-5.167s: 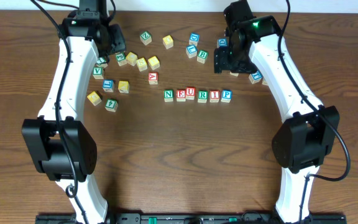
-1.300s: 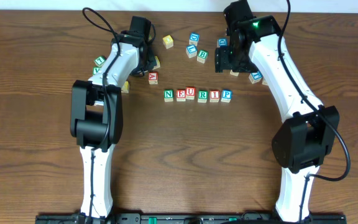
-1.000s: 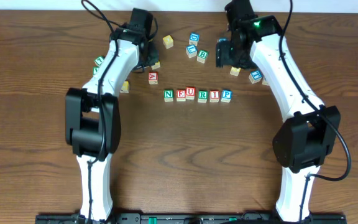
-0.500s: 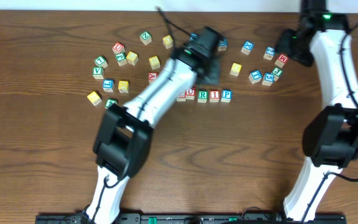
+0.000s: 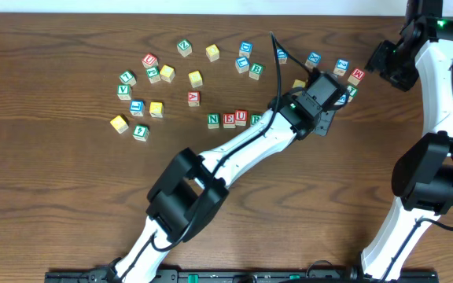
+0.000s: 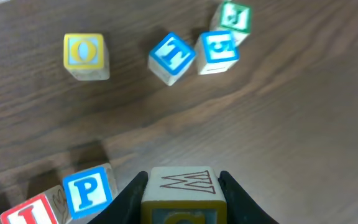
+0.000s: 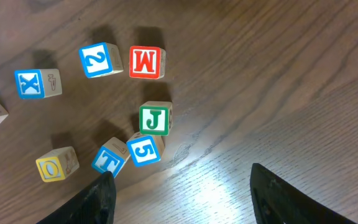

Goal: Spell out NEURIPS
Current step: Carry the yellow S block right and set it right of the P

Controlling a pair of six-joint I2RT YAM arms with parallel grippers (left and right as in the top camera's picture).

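Note:
The row of cubes reads N [image 5: 213, 120], E [image 5: 229, 119], U [image 5: 241, 117], R in the overhead view; the rest of the row is hidden under my left arm. The left wrist view shows the blue P cube [image 6: 87, 190] and the red I cube [image 6: 27, 213] beside it. My left gripper [image 6: 182, 194] is shut on a yellow-faced cube [image 6: 182, 184] with a red outlined W on its side. It hangs just right of the P, above the table. The yellow face's letter is cut off. In the overhead view the left gripper [image 5: 322, 110] covers this cube. My right gripper [image 7: 188, 202] is open and empty at the far right [image 5: 388, 64].
Loose cubes lie beyond the left gripper: yellow O [image 6: 84, 55], blue T [image 6: 171, 57], blue 5 [image 6: 218, 50], green J [image 6: 235, 17]. The right wrist view adds red M [image 7: 146, 62], blue 2 [image 7: 100, 60] and blue X [image 7: 35, 83]. More loose cubes [image 5: 156, 75] sit at the back left.
My left gripper has swung right and forward from behind the row to just past its right end. My right arm has shifted slightly right.

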